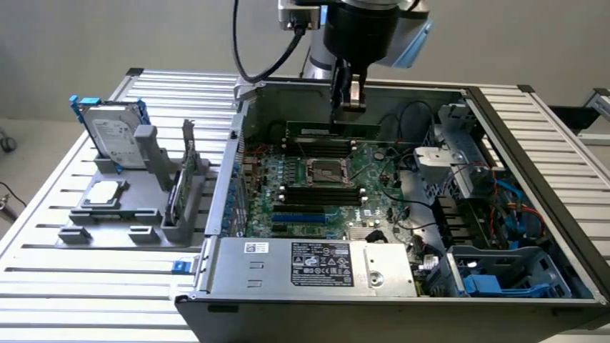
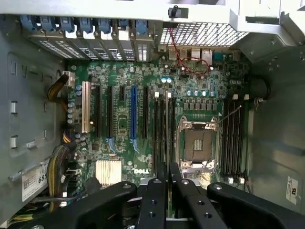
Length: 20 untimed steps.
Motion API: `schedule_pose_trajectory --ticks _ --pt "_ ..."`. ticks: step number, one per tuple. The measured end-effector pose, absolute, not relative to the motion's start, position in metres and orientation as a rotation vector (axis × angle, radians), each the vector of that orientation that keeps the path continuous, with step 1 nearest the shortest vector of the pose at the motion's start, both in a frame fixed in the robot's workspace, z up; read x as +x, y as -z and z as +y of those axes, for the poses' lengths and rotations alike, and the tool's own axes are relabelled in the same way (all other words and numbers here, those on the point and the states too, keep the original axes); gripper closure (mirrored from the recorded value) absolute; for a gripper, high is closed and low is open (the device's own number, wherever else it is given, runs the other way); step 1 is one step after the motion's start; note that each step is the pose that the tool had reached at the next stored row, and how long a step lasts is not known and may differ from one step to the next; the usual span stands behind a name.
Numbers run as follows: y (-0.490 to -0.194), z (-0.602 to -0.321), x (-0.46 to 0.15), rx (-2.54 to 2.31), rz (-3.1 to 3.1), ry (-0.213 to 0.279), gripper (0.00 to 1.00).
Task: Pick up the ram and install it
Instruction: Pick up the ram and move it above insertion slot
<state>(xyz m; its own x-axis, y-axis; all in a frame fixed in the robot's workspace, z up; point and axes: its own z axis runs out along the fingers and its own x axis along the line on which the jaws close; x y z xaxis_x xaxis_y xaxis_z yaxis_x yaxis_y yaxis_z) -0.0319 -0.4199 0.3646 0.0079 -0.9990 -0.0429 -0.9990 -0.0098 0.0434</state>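
A bench (image 1: 57,286) of pale metal slats with dark gaps between them carries two things. An open computer case (image 1: 286,266) stands across the middle and toward the exterior view's right. Just beside it, at the exterior view's left, sits a grey parts rack (image 1: 113,233), flat on the slats.

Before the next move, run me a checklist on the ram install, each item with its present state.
1. Ram gripped in the claw: ok.
2. Ram inside the open case, over the motherboard: ok.
3. Ram running parallel to the black slots: ok.
4. Those slots free of other sticks: ok, they look empty.
5. Ram pressed home in a slot: not yet.
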Motion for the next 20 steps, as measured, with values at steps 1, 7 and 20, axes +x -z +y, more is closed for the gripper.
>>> schedule_pose_trajectory --ticks 1,7,20 --pt "-0.363 -0.420 -0.031 2.219 -2.221 0.096 0.86" --pt "-0.352 -0.418 -0.029 2.175 -2.266 0.096 0.86" --pt "-0.344 -0.415 -0.029 2.187 -2.249 0.089 0.86"
